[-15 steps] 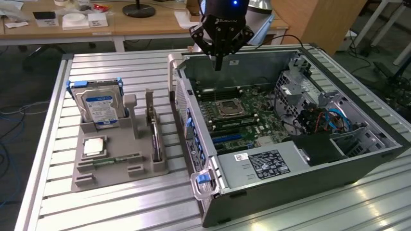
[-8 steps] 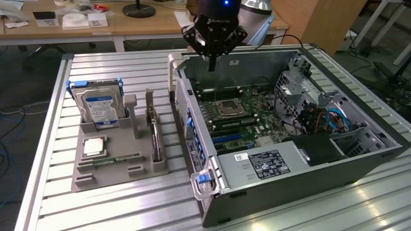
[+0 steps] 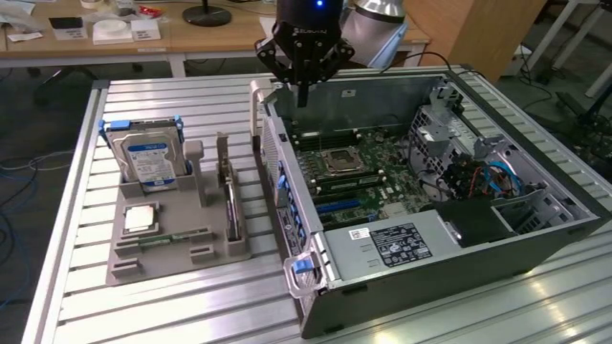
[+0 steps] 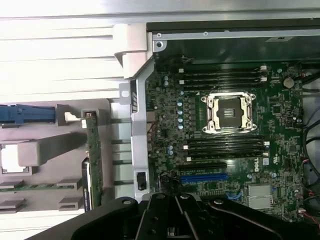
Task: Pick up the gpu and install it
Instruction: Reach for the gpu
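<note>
The gpu point(image 3: 228, 192) stands on its long edge in a slot of the grey holder point(image 3: 177, 251), on the exterior view's left of the open computer case point(image 3: 459, 251). In the wrist view the gpu point(image 4: 93, 160) shows edge-on as a thin green-brown strip. My gripper point(image 3: 302, 100) hangs shut and holding nothing above the far rim of the case, well apart from the gpu. Its dark body point(image 4: 175, 220) shows over the motherboard point(image 4: 225, 125), near the blue card slot point(image 4: 202, 177).
The holder also carries a silver hard drive point(image 3: 145, 154) with a blue label, a processor chip point(image 3: 140, 217) and a green memory stick point(image 3: 177, 236). The case's upright walls and its drive cage point(image 3: 459, 143) surround the motherboard point(image 3: 354, 172). A desk point(image 3: 143, 36) stands behind.
</note>
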`<state>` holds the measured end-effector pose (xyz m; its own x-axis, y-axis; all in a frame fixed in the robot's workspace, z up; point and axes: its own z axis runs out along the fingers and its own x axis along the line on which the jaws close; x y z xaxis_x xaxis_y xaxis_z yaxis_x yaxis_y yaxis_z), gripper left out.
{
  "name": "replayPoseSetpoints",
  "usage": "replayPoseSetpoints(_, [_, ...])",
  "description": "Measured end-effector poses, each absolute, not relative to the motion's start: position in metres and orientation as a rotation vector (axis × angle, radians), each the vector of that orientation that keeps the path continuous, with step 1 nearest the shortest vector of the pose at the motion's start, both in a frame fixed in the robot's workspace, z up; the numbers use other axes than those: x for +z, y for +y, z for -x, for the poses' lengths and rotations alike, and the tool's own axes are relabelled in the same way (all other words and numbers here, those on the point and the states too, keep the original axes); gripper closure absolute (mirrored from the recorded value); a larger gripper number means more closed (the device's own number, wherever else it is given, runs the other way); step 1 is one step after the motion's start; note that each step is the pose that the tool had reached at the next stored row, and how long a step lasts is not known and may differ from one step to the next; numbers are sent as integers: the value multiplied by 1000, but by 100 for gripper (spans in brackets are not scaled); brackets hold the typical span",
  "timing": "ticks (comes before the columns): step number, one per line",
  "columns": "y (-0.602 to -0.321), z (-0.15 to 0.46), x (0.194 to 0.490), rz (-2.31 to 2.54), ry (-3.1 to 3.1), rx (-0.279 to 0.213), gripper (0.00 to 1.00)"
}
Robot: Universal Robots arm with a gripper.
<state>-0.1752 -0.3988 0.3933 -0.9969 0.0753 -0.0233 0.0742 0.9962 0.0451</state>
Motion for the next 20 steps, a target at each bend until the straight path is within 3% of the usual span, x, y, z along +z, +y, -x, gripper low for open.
replayPoseSetpoints(20, [-399,225,393,-116,3114,69,89])
